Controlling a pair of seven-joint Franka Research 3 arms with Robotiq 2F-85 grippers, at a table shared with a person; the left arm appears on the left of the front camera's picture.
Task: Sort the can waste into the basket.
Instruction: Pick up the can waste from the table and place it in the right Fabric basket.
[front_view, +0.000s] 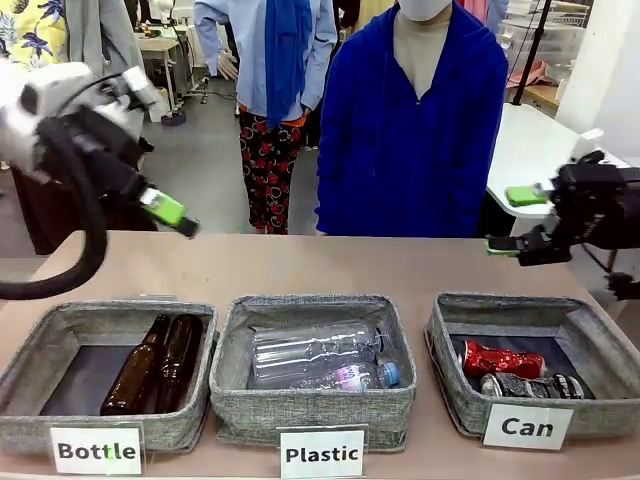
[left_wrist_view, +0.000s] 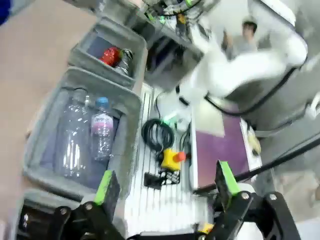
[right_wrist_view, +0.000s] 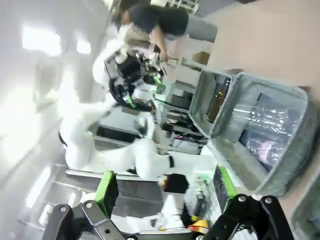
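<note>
Both cans lay inside the basket (front_view: 600, 345) labelled "Can", at the right end of the worktop (front_view: 330, 265). The red can (front_view: 500, 359) was on its side, and the black-and-silver can (front_view: 530, 386) lay just in front of it, touching or almost touching; its lower part was hidden behind the front wall and the white label. In the left wrist view the two cans were small and a little blurred in the far bin.

The left gripper (front_view: 170, 210) hung in the air above the left side of the worktop, its jaws apart and nothing between them. Only one green pad was clear from the front; the rest was hidden by the black body and cable. The right gripper (front_view: 518, 220) hovered above the right edge, also with jaws apart and empty, and its arm was cut off by the picture border.

The middle bin (front_view: 312, 405), labelled "Plastic", held clear plastic bottles (front_view: 320, 362), and the bin (front_view: 30, 360) labelled "Bottle" held two brown glass bottles (front_view: 155, 365). A person in a blue top (front_view: 410, 130) stood at the far side; the hands were not visible.
</note>
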